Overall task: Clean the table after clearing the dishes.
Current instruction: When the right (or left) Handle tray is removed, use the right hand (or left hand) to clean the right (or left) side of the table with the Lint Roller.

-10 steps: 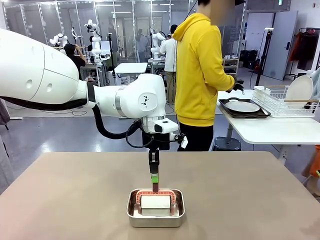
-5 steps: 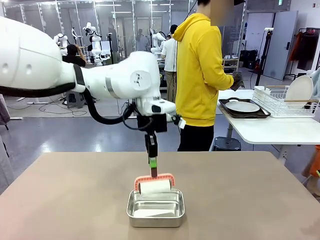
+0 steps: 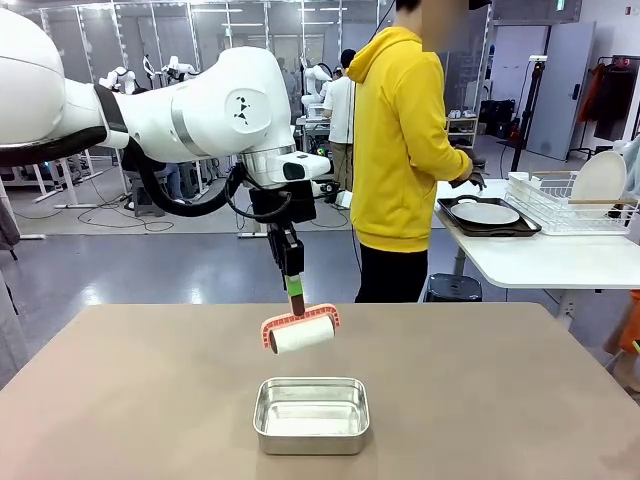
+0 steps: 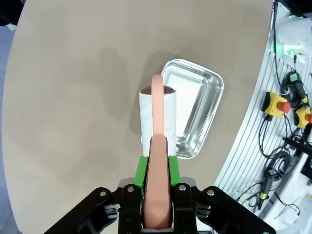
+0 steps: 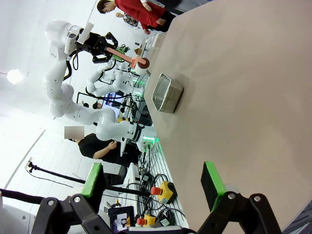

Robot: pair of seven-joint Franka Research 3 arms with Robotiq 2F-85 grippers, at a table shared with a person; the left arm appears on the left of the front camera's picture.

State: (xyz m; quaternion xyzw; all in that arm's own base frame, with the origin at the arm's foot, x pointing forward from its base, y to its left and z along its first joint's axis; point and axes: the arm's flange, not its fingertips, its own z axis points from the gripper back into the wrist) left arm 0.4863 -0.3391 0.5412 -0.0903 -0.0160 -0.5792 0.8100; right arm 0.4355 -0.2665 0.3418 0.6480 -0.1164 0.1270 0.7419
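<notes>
My left gripper [image 3: 294, 290] is shut on the pink handle of a lint roller [image 3: 301, 335], which hangs with its white roll in the air above and just beyond a steel pan [image 3: 311, 413] on the brown table [image 3: 500, 400]. Along the left wrist view, the roller [image 4: 157, 117] runs out from between the green pads [image 4: 141, 168] of that gripper [image 4: 157, 165], over the pan [image 4: 195, 107]. My right gripper [image 5: 153, 178] is open and holds nothing, held above the height of the table [image 5: 243, 73]. One of the dishes, a white plate [image 3: 485, 213] on a dark tray, lies on the white side table.
A person in a yellow hoodie [image 3: 400, 140] stands at the far side, turned to the white side table [image 3: 540, 260]. On it a wire rack [image 3: 570, 200] holds another plate. Control boxes and cables [image 4: 287, 112] line the robot's side.
My left arm has lifted the roller out of the steel pan and carried it up and slightly left. The pan has stayed in place.
</notes>
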